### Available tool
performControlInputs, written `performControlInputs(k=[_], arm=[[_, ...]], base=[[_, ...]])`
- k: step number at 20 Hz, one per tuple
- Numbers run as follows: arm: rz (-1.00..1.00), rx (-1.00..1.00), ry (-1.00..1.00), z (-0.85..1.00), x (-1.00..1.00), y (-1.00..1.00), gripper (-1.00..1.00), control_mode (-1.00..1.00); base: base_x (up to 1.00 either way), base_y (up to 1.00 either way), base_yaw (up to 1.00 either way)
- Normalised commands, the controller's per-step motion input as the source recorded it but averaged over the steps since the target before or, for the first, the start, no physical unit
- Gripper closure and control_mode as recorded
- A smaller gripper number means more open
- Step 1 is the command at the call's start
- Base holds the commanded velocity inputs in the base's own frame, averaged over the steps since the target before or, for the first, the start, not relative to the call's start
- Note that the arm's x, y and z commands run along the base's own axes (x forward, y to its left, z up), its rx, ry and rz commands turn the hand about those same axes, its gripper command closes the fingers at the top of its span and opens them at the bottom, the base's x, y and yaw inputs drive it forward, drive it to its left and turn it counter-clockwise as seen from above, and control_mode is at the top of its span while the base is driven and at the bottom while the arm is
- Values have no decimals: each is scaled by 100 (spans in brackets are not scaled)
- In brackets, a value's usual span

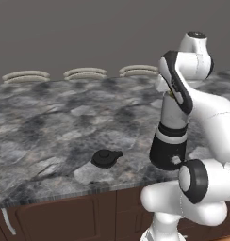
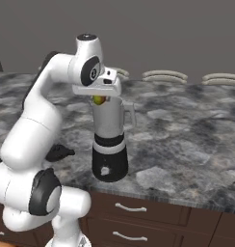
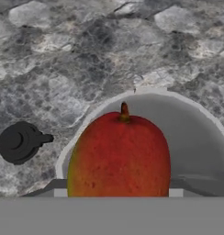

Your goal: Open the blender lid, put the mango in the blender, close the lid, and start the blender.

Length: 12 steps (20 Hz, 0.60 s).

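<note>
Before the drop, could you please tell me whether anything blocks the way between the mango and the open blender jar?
Nothing visible does. The mango hangs right over the blender jar's open mouth, and the blender lid lies off to the side on the counter, apart from the jar.

Two base cameras behind me look forward and down across the counter [image 1: 51,122] from left and right (sharing the blender [image 2: 110,140]). My hand camera looks steeply down, close above its open jar.

A red-and-yellow mango [image 3: 119,156] hangs over the open blender [image 3: 196,133] jar, the blender lid [image 3: 19,142] lying on the counter [image 3: 63,59].
</note>
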Motion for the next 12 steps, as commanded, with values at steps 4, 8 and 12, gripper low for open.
performControlInputs(k=[4,8,12], arm=[[3,0,10,-3,49,-1,100,-100],[4,0,6,-6,40,-10,100,-100],[3,0,3,-9,25,-27,100,-100]], base=[[0,0,0],[0,0,0],[0,0,0]])
